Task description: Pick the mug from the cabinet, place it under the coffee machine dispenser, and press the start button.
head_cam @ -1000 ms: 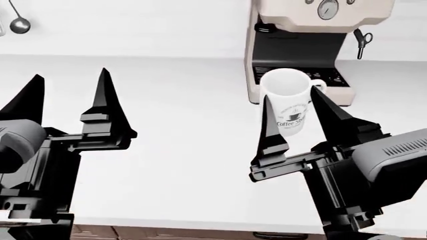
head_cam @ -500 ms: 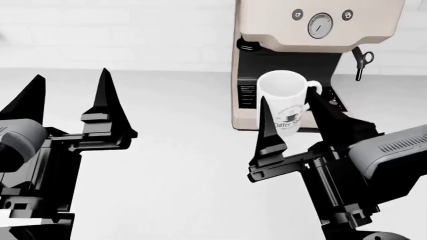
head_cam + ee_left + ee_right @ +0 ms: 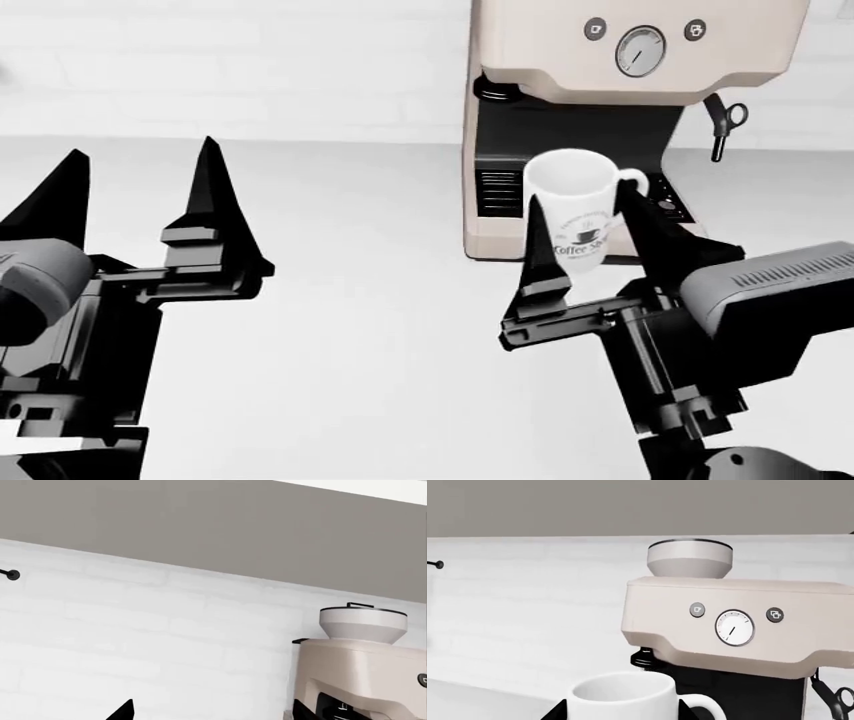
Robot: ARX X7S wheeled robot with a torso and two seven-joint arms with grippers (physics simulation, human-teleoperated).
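Espresso machine (image 3: 627,60): cream-beige, on the white counter (image 3: 374,300).
Left gripper (image 3: 140,190): fingers spread wide, empty.
Right gripper (image 3: 594,235): clamps the mug (image 3: 577,205).
Mug: upright before the black recess, seemingly off the counter.
Dispenser (image 3: 497,92): behind, above mug.

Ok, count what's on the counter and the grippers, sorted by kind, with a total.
Mugs: 1, the mug held off the counter.
Coffee machines: 1, the coffee machine.
Grippers: 2, left gripper, right gripper.
Total: 4
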